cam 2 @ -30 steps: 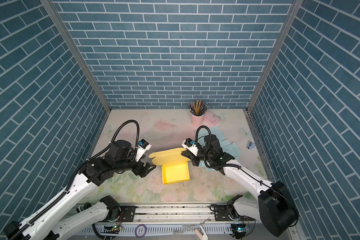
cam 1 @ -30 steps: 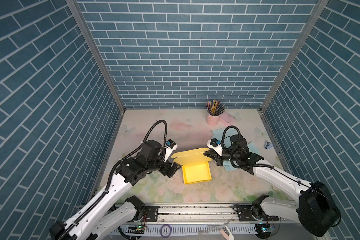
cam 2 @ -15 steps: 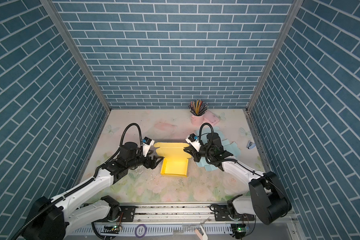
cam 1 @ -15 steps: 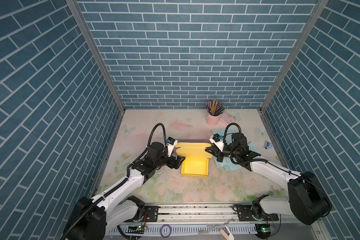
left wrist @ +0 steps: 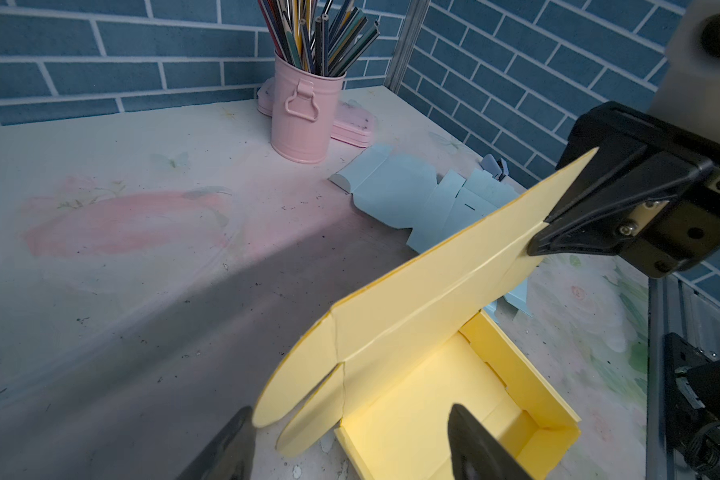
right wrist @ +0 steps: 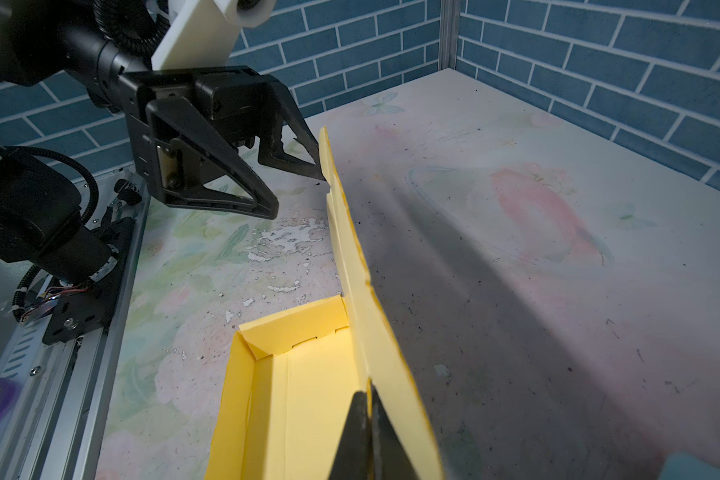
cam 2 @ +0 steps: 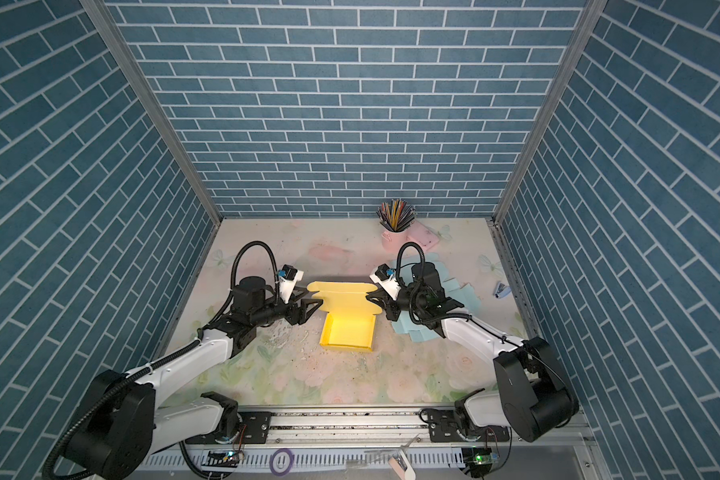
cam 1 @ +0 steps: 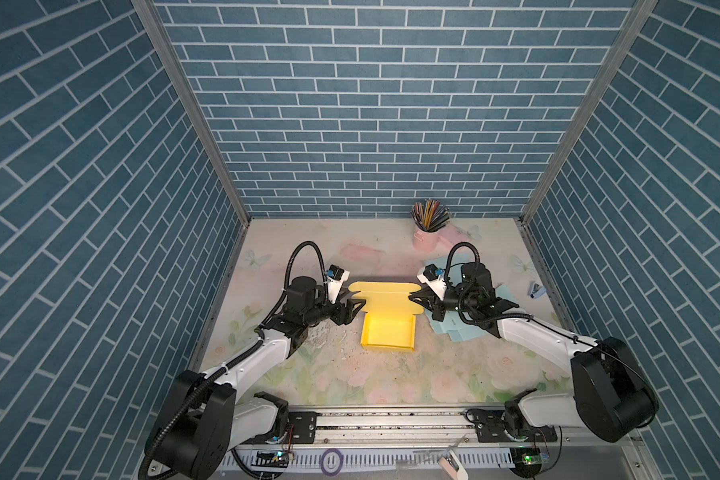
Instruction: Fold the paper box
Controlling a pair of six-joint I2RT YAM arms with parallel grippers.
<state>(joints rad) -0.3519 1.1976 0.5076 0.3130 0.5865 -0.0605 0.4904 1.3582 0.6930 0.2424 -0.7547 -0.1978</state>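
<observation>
In both top views the yellow paper box (cam 1: pixel 387 338) (cam 2: pixel 347 330) sits near the middle of the floral table (cam 1: pixel 350 253). Its tray is open upward and its lid (cam 1: pixel 385 293) stands up along the far side. The left gripper (cam 1: pixel 356 306) (cam 2: pixel 314 306) is at the lid's left end with its jaws apart. The right gripper (cam 1: pixel 413 298) (cam 2: pixel 369 296) meets the lid's right end, jaws together. Pale blue paper blanks (cam 1: pixel 454 330) lie under the right arm, and a pink pencil cup (cam 1: pixel 425 239) stands near the back wall.

In the left wrist view the left gripper (left wrist: pixel 350 411) is wide open. Its fingers (left wrist: pixel 472 440) sit on either side of the lid's rounded end flaps; whether either one touches the paper cannot be told here. At the lid's far end the right gripper (left wrist: pixel 537 245) pinches the end edge at the crease, below the top corner.

In the right wrist view the right gripper (right wrist: pixel 368 399) is closed on the lid's edge, the paper squeezed between both fingertips. Across the tray the left gripper (right wrist: pixel 298 195) stands open, one fingertip right at the lid's end edge and the other clear of it.
</observation>
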